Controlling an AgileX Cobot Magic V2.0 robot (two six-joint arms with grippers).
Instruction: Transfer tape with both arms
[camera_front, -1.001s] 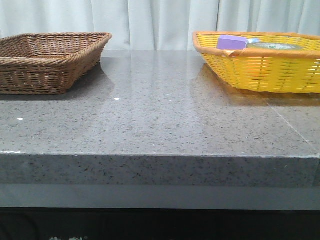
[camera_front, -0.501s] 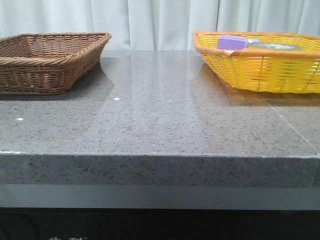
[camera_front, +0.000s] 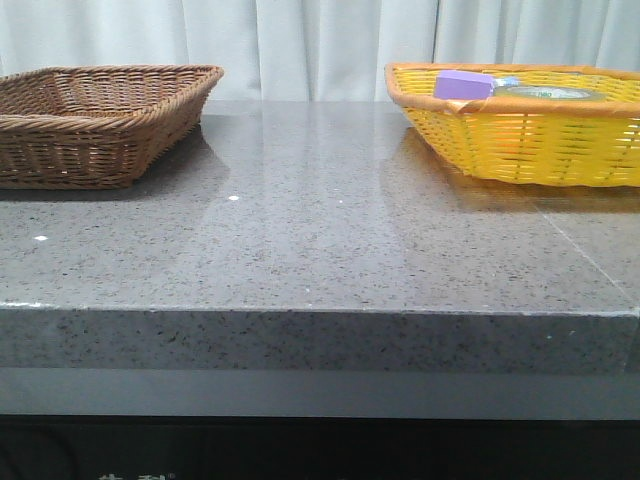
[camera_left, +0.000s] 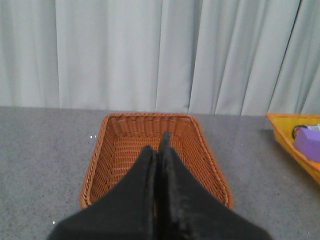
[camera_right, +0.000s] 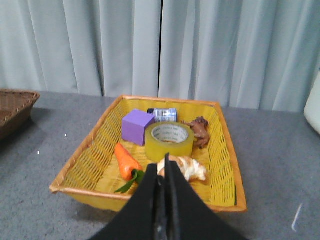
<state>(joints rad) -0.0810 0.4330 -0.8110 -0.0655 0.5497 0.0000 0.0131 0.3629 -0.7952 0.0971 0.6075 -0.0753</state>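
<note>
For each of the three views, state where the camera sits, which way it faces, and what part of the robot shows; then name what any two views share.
Front view: low at the table's near edge, facing forward toward the curtain; no robot part shows.
Left wrist view: above the left gripper, jaws shut, facing the brown basket.
Right wrist view: above the right gripper, jaws shut, facing the yellow basket holding the tape and purple block.
Shared: all three views show both baskets, the purple block, the curtain.

1. Desk: polished speckled grey stone, glossy.
2. Brown basket: woven wicker, rough.
3. Yellow basket: woven, smooth strands.
4. Tape: translucent yellow film, shiny.
5. Curtain: matt cloth.
</note>
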